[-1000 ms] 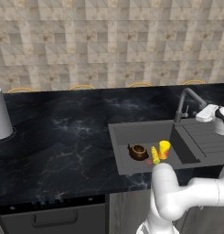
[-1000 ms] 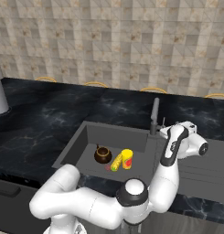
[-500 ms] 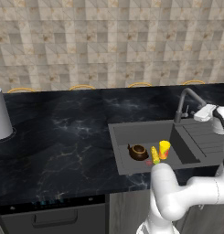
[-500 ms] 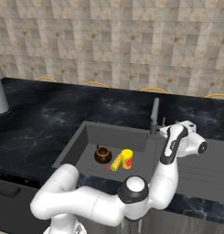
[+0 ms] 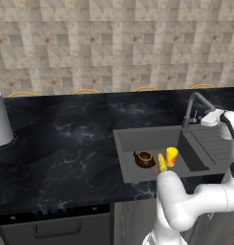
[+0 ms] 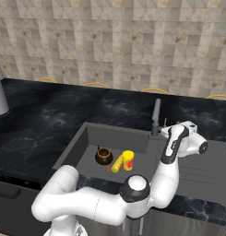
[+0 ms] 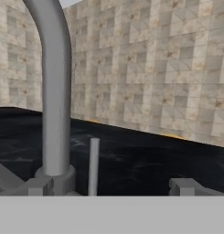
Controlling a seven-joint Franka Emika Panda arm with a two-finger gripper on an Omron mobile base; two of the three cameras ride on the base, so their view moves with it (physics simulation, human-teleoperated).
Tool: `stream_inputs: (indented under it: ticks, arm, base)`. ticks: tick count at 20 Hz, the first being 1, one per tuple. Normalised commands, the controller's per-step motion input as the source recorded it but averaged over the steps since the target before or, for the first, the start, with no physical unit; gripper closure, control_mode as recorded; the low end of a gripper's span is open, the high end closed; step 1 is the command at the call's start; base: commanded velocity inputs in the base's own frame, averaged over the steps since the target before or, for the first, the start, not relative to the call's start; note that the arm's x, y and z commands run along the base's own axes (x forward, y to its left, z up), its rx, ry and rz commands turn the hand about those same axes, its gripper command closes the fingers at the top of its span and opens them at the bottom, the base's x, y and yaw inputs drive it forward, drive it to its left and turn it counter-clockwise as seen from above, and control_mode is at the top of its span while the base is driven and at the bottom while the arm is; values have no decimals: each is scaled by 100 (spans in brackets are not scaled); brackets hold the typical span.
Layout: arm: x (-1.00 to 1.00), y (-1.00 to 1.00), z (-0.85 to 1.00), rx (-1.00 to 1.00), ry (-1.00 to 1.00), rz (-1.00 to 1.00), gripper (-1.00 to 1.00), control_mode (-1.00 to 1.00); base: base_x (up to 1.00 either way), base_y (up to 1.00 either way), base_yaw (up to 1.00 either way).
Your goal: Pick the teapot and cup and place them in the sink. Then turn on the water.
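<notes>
The dark-brown teapot (image 5: 144, 159) (image 6: 104, 156) stands upright in the grey sink (image 5: 137, 139) (image 6: 86, 134). The yellow cup (image 5: 172, 156) (image 6: 128, 160) stands to its right in the same basin. My gripper (image 5: 210, 117) (image 6: 166, 132) (image 7: 111, 189) is open and empty, level with the base of the dark gooseneck tap (image 5: 192, 107) (image 6: 156, 115) (image 7: 54, 91), just right of it. In the hand view a thin upright lever (image 7: 93, 164) stands between my fingertips (image 7: 36, 186), a little beyond them. No water shows at the tap.
A knobbly yellow elongated item (image 5: 162, 161) (image 6: 117, 163) lies between teapot and cup. A ribbed drainboard (image 5: 214, 146) adjoins the basin on the right. A grey cylinder (image 5: 1, 119) stands far left on the black counter. A tiled wall (image 5: 113, 43) runs behind.
My hand has crept slightly closer to the tap. The teapot, cup and yellow item in the sink have not moved.
</notes>
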Motion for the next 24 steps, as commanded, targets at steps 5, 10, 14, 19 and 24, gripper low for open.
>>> stream_inputs:
  ticks: [5,10,14,19,24]
  arm:
    - [7,0,-4,0,1,0,-100,-100]
    - [1,0,-1,1,2,0,-100,-100]
    - [0,0,0,2,2,0,-100,-100]
    - [0,0,0,2,1,0,-100,-100]
    - [0,0,0,3,1,0,-100,-100]
  base:
    - [0,0,0]
    - [0,0,0]
    - [0,0,0]
    - [0,0,0]
    - [0,0,0]
